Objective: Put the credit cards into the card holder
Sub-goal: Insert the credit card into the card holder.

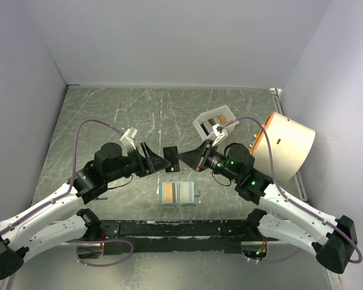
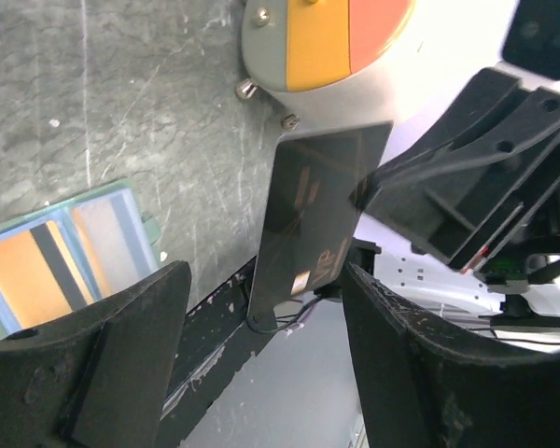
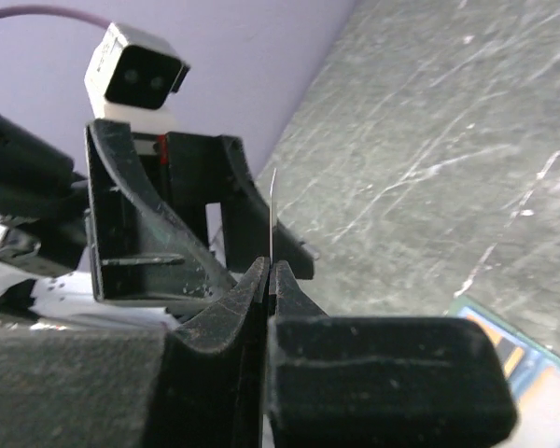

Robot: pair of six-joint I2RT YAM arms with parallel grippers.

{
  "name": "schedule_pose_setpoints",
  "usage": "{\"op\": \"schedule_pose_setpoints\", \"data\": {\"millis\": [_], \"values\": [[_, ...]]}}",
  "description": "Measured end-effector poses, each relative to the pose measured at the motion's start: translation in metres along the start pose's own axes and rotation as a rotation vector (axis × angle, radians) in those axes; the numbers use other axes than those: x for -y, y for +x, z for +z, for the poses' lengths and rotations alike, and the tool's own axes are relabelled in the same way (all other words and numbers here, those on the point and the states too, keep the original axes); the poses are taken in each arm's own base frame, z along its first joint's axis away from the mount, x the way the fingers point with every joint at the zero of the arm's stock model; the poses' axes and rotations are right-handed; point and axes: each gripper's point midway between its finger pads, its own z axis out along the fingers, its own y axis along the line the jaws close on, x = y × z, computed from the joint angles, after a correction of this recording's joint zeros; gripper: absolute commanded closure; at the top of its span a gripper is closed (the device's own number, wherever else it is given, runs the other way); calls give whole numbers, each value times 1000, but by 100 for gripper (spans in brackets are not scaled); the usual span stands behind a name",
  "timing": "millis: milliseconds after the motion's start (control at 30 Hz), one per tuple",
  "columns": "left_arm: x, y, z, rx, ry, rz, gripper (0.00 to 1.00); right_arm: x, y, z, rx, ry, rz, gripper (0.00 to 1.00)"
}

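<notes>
A dark credit card (image 1: 170,151) hangs in the air between the two arms. My right gripper (image 1: 184,158) is shut on one edge of it; the right wrist view shows the card (image 3: 273,210) edge-on, rising out of the closed jaws (image 3: 269,273). My left gripper (image 1: 161,159) faces it, open, its fingers either side of the card's (image 2: 317,215) free end without touching. The sage-green card holder (image 1: 180,193) lies open on the table below, and in the left wrist view an orange card (image 2: 33,280) with a dark stripe sits in one pocket.
A white tray (image 1: 213,122) holding more cards stands behind the right gripper. A large peach-coloured drum (image 1: 284,146) lies at the right, against the wall. A black bar (image 1: 181,228) runs along the near edge between the arm bases.
</notes>
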Motion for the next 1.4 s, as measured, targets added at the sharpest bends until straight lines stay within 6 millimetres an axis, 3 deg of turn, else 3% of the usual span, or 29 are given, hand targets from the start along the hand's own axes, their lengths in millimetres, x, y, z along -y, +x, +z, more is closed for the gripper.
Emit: {"op": "schedule_pose_setpoints", "data": {"millis": [167, 267, 300, 433, 633, 800, 1000, 1233, 1400], "values": [[17, -7, 3, 26, 78, -2, 55, -9, 12, -1, -31, -73, 64, 100], [21, -8, 2, 40, 110, -7, 88, -12, 13, -2, -38, -91, 78, 100], [21, -8, 1, 41, 114, -9, 93, -13, 13, -2, -36, -92, 77, 100], [30, -9, -5, 51, 159, -11, 93, -7, 18, -1, -46, -77, 88, 100], [23, -7, -5, 52, 141, -20, 93, 1, 25, -2, -71, -41, 93, 74], [5, 0, 0, 27, 70, -18, 93, 26, 35, -6, -95, 74, 94, 64], [-29, 19, 15, -57, -51, -23, 93, 66, 54, -11, -150, 255, 83, 63], [-62, 44, 31, -176, -151, -39, 93, 122, 97, -18, -303, 476, 61, 62], [-87, 66, 37, -263, -207, -61, 93, 148, 118, -24, -390, 568, 26, 63]]}}
